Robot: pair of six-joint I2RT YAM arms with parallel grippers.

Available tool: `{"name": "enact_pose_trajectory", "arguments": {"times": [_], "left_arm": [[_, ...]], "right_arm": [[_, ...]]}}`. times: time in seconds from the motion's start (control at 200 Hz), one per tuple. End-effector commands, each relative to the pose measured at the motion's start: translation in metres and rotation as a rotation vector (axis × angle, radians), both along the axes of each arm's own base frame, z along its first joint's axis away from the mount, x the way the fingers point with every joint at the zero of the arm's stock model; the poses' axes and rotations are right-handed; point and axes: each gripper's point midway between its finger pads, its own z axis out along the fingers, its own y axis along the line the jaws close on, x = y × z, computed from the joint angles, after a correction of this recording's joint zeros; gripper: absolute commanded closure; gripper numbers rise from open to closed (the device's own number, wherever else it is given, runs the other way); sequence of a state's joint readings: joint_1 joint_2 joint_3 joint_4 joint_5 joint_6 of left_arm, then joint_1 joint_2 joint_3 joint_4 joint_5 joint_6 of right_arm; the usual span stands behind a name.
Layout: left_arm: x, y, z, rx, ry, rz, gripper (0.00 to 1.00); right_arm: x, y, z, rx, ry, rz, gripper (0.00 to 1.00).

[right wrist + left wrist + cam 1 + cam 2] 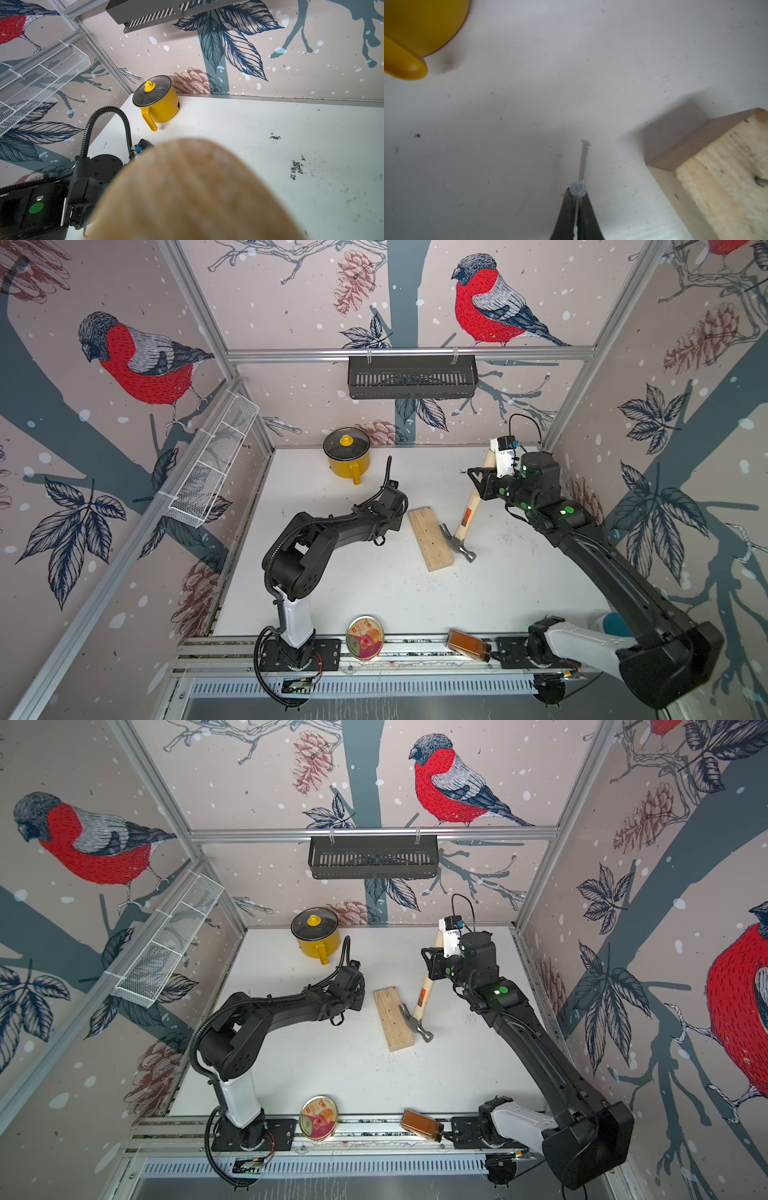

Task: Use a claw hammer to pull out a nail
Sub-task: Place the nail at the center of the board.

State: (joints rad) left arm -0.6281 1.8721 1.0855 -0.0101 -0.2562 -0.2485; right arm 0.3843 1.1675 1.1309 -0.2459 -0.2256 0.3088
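In both top views the claw hammer [467, 512] [422, 994] leans just right of frame centre. Its grey head is down at the right long edge of the wooden block [430, 540], with the claw toward the block and the handle rising to the upper right. The right hand [478, 483] is clamped around the handle's upper part, and in the right wrist view the handle's end is a blurred tan mass near the lens. The left hand [577, 196], hidden under its arm in the top views, is pinched tight on a nail [584, 161]. The nail's head points away from the tips over the bare white table [508, 124], apart from the block. A yellow pot [347, 458] stands above frame centre. 1 round tin [365, 638] and 1 brown bottle [467, 645] lie on the rail [415, 641] low in the frame.
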Motion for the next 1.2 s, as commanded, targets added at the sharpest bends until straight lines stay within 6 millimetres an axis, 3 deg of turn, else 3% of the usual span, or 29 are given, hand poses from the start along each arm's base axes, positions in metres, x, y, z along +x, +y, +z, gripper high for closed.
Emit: {"name": "enact_pose_trajectory", "arguments": {"times": [0.0, 0.38, 1.196], "left_arm": [[-0.001, -0.004, -0.002, -0.022, 0.023, -0.008, 1.00], [-0.006, -0.019, -0.009, -0.077, 0.074, -0.052, 1.00], [-0.006, -0.019, -0.022, -0.023, 0.114, -0.051, 1.00]], "right_arm": [[0.005, 0.005, 0.021, 0.044, -0.065, 0.003, 1.00], [0.006, 0.008, 0.019, 0.042, -0.061, 0.003, 1.00], [0.003, 0.010, 0.012, 0.038, -0.053, 0.003, 1.00]]}}
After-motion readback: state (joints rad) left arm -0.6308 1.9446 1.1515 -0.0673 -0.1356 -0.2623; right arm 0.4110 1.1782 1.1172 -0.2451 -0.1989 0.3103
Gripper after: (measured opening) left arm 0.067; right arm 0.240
